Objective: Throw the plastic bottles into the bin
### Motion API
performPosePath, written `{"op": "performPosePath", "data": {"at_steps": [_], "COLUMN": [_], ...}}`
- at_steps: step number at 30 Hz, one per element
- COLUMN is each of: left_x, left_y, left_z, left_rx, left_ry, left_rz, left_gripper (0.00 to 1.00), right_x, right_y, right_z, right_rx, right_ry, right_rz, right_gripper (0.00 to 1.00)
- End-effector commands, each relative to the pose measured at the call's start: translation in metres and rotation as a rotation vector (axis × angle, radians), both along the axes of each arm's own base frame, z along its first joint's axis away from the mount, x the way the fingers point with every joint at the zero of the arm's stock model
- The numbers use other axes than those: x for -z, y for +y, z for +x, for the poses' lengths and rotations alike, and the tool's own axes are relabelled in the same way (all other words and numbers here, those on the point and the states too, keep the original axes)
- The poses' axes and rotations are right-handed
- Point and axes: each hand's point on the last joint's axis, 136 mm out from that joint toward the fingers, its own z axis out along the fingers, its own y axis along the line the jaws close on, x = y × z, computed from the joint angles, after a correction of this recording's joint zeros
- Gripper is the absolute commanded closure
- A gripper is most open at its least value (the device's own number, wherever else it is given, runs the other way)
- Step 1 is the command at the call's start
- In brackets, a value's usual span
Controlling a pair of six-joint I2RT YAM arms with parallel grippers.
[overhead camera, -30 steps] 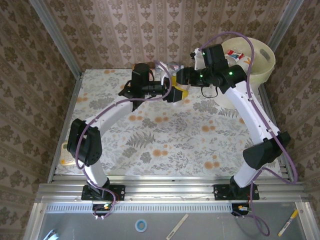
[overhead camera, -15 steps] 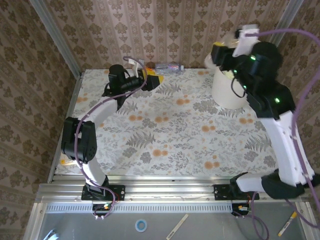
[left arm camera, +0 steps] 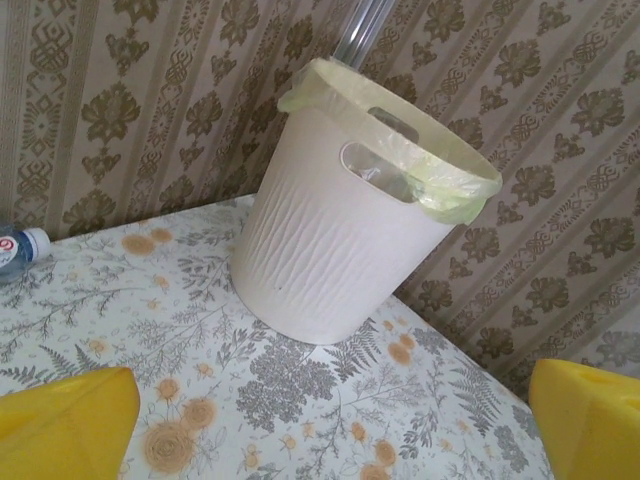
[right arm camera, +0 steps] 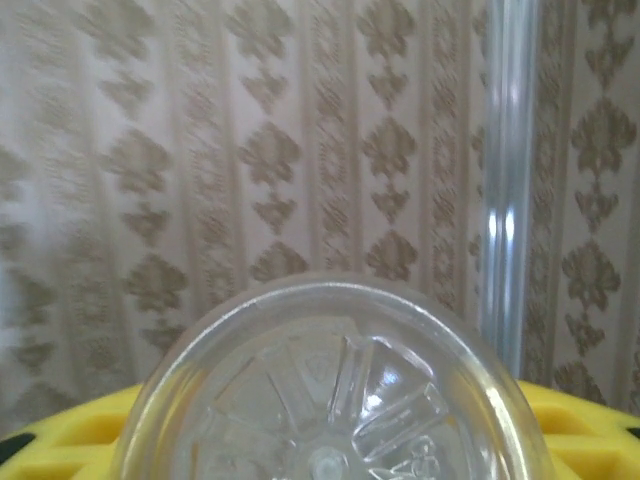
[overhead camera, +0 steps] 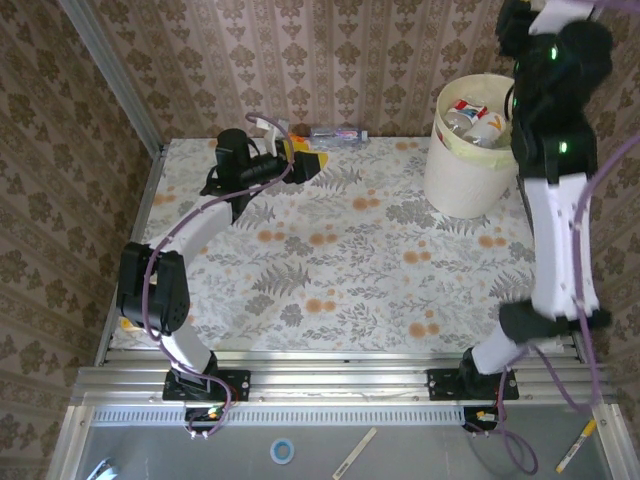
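The bin [overhead camera: 465,185] stands at the table's back right, a cream bucket with a pale green liner, and plastic bottles [overhead camera: 472,118] with red labels lie inside it. In the left wrist view the bin [left arm camera: 340,240] stands ahead beyond my open left gripper [left arm camera: 320,445], whose yellow fingers [left arm camera: 60,425] have nothing between them. One clear bottle [overhead camera: 336,133] lies along the back wall, just right of the left gripper [overhead camera: 305,162], and shows at the edge of the wrist view [left arm camera: 15,248]. My right gripper [right arm camera: 330,445] holds a clear bottle [right arm camera: 330,390] base-first toward the camera, high up facing the wall.
The right arm [overhead camera: 555,150] rises tall beside the bin at the table's right edge. A yellow object [overhead camera: 130,322] lies at the table's left edge behind the left arm's elbow. Metal corner posts [right arm camera: 505,180] frame the wallpapered walls.
The right arm has swung up from the back middle of the table to high above the bin, carrying its bottle. The left gripper pulled back to the left, then stayed still.
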Motion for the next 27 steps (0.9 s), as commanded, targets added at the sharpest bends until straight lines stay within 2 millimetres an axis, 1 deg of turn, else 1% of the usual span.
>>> {"op": "performPosePath", "data": {"at_steps": [1,2,4,5,6,10,14,21,23,27], "left_x": [-0.006,-0.004,0.000,0.003,0.005,0.015,0.021,0.042,0.049,0.067], "left_y": [0.004,0.005,0.006,0.007,0.008,0.011,0.014,0.019,0.021,0.030], "left_z": [-0.002,-0.002,-0.002,-0.002,-0.002,-0.002,0.002,0.018,0.025,0.047], "left_rx": [-0.019,-0.027,-0.037,-0.040,-0.044,-0.061,-0.088,-0.137,-0.160,-0.249], "left_ry": [-0.024,-0.017,0.001,0.012,0.019,0.045,0.071,0.161,0.188,0.249], "left_rz": [0.017,0.021,0.036,0.047,0.056,0.091,0.109,0.162,0.179,0.237], "left_gripper": [0.00,0.00,0.00,0.00,0.00,0.00,0.00,0.00,0.00,0.00], "right_x": [0.113,0.129,0.150,0.151,0.149,0.135,0.129,0.139,0.143,0.150], "right_y": [-0.024,-0.027,-0.023,-0.020,-0.018,-0.001,0.015,0.037,0.049,0.077], "right_z": [0.033,0.036,0.038,0.038,0.036,0.034,0.023,0.016,0.016,0.016], "right_rx": [0.056,0.069,0.054,0.050,0.050,-0.054,-0.140,-0.231,-0.291,-0.403], "right_ry": [0.402,0.446,0.507,0.519,0.515,0.466,0.427,0.501,0.524,0.564], "right_rz": [0.200,0.228,0.250,0.237,0.244,0.284,0.305,0.308,0.317,0.324], "right_gripper": [0.44,0.34,0.20,0.16,0.14,0.12,0.11,0.09,0.09,0.07]}}
